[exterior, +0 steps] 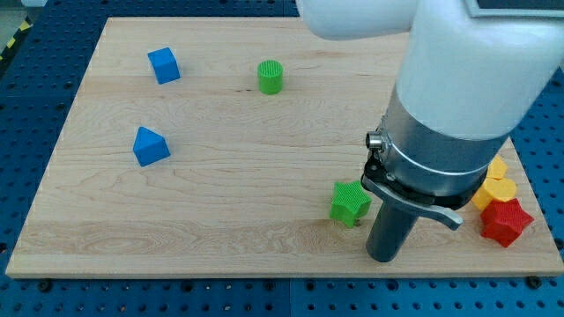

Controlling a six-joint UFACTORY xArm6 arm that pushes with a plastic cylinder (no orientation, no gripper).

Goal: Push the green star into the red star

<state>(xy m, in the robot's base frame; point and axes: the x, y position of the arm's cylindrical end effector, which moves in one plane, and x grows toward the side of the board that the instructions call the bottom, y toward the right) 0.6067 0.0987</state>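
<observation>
The green star (350, 203) lies on the wooden board (220, 220), right of centre toward the view's bottom. The red star (506, 220) lies near the board's right edge, well to the right of the green star. My tip (385, 258) is the lower end of the dark rod and rests on the board just right of and below the green star, close to it. I cannot tell whether it touches the star. The arm's large white and grey body hides the board between the two stars.
Two yellow blocks (495, 188) sit just above the red star, touching it, partly hidden by the arm. A green cylinder (270, 77) stands at the top centre. A blue cube (164, 65) is at the top left and a blue wedge-like block (150, 146) at the left.
</observation>
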